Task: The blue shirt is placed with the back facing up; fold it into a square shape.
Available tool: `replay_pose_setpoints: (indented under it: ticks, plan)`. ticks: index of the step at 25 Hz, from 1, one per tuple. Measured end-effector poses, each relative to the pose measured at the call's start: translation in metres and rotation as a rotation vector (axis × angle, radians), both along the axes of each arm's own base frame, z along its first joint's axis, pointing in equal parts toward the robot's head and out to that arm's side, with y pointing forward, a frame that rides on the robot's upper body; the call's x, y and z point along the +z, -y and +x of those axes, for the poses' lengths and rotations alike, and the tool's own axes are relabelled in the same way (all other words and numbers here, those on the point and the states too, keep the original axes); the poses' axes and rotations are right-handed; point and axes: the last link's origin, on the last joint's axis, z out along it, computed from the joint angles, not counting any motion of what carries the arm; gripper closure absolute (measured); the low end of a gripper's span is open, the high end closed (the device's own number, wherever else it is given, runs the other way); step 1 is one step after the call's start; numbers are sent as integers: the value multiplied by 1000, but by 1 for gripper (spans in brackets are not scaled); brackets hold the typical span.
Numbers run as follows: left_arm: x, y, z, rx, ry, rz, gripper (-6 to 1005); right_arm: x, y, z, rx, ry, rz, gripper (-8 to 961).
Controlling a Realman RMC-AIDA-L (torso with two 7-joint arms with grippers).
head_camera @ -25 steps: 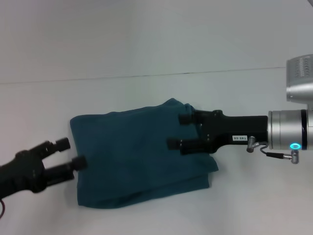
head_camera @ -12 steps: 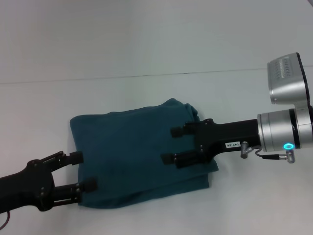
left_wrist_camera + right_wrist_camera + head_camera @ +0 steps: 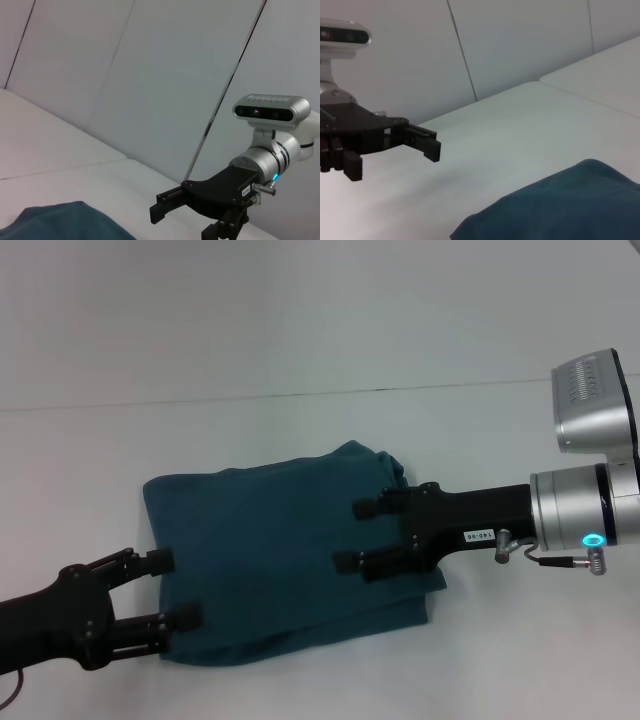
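Since half a second ago both arms have barely shifted: the left gripper (image 3: 166, 590) sits spread at the near-left edge of the blue shirt (image 3: 270, 550), the right gripper (image 3: 360, 535) spread over its right side. Soft and light, the cloth should be pinched at layered edges. Whether any finger touches fabric is unclear; lower folds are hidden.

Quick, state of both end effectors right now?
Left end effector: open, at the blue shirt's left edge.
Right end effector: open, over the shirt's right side.
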Motion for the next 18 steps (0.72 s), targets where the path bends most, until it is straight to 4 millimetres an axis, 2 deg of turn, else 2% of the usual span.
replay_pose_setpoints:
  ticks: [18]
  plan:
    - [0, -2, 3, -6, -3, -20, 52, 1, -1, 1, -4, 3, 5, 8]
